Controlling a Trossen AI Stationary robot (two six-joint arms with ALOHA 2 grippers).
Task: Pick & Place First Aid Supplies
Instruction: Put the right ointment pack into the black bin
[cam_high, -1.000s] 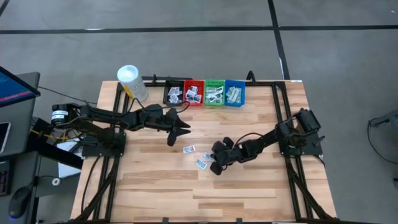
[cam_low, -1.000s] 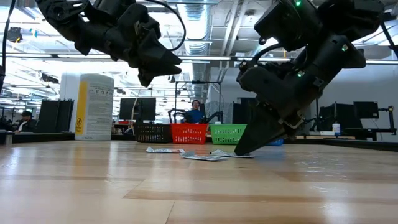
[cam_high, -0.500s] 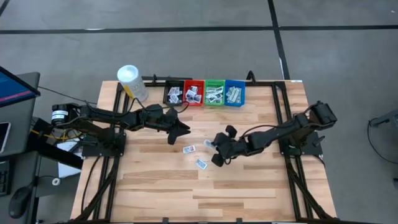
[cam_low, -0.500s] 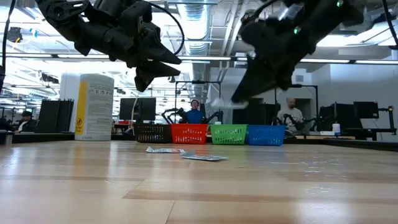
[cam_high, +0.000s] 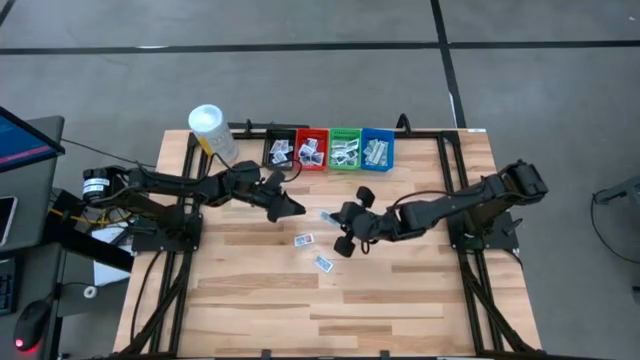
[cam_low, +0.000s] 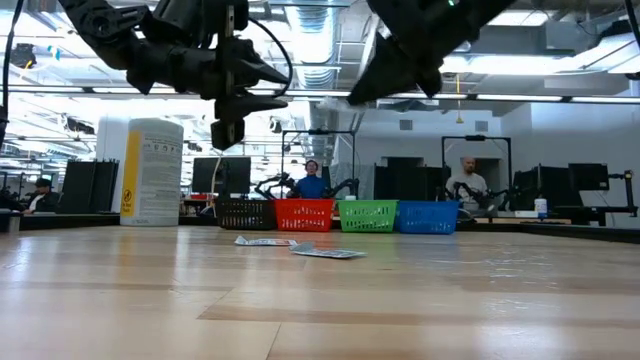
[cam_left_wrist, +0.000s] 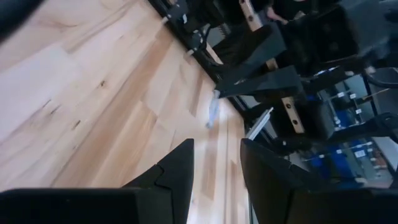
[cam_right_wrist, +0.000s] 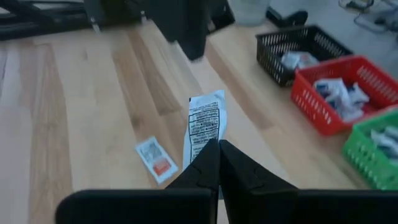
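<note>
Right gripper (cam_right_wrist: 217, 155) fingers pinch packet (cam_right_wrist: 205, 124) above desk (cam_high: 400, 290); left gripper (cam_high: 290, 207) fingers open, empty.

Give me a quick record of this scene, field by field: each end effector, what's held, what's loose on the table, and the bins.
right end effector: shut on white packet, raised above the table
left end effector: open, empty, in the air
loose packets: two on the wood
bins: black, red, green, blue in a row, all holding packets
</note>
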